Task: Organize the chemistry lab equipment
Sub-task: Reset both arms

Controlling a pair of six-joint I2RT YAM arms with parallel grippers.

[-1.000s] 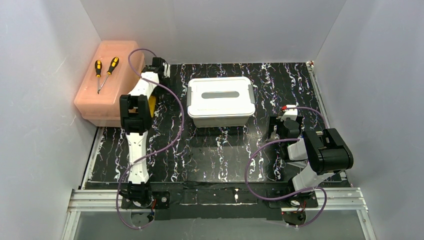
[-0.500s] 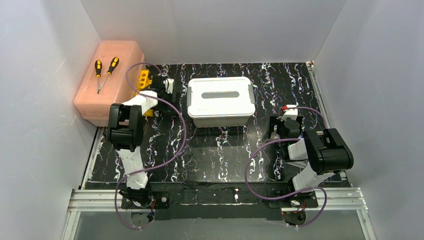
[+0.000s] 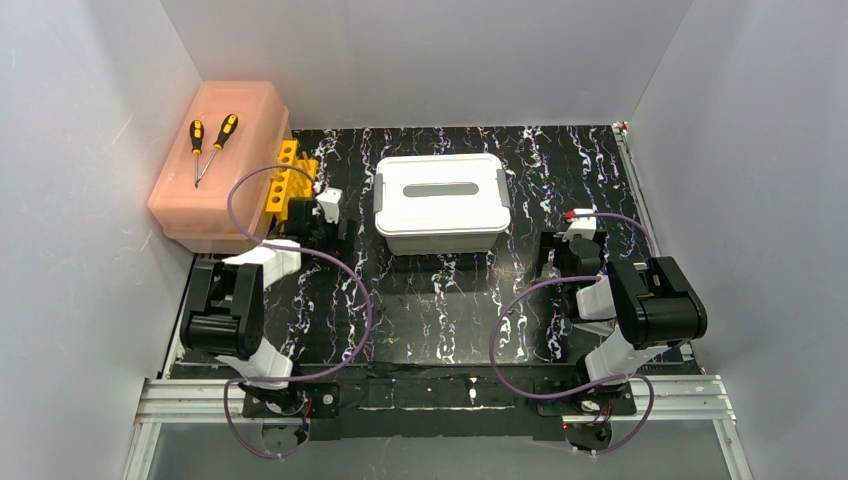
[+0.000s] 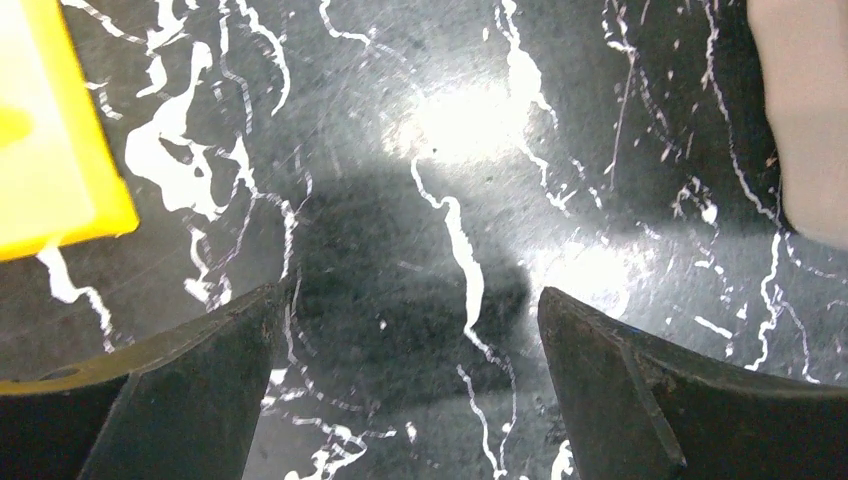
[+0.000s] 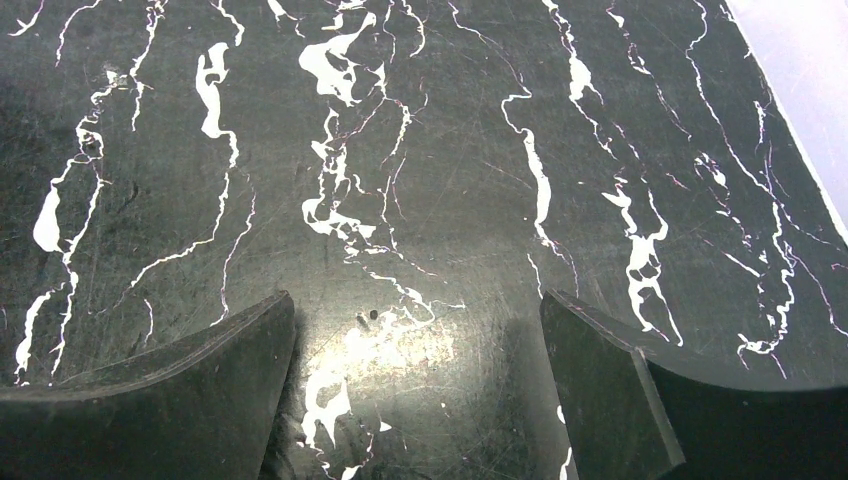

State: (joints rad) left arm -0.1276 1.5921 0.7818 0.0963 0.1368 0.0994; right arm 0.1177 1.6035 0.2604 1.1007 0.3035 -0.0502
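Yellow tube rack (image 3: 286, 178) sits far-left on the desk (image 3: 440, 310), just beside the pink box (image 3: 215, 165); probably parked along it to keep the middle free. Its long axis runs near-to-far, the far end leaning slightly right, slots facing up. Left hand (image 4: 415, 330): fingers apart, empty, over bare desk just near of the rack. Right hand (image 5: 415, 340): also apart and empty, at the near right.

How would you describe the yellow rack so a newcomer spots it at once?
Start at the big pink box in the far left corner of the black table. Just to its right, between it and the white lidded box, lies the yellow rack. It is the only bright yellow block there, with a row of holes.
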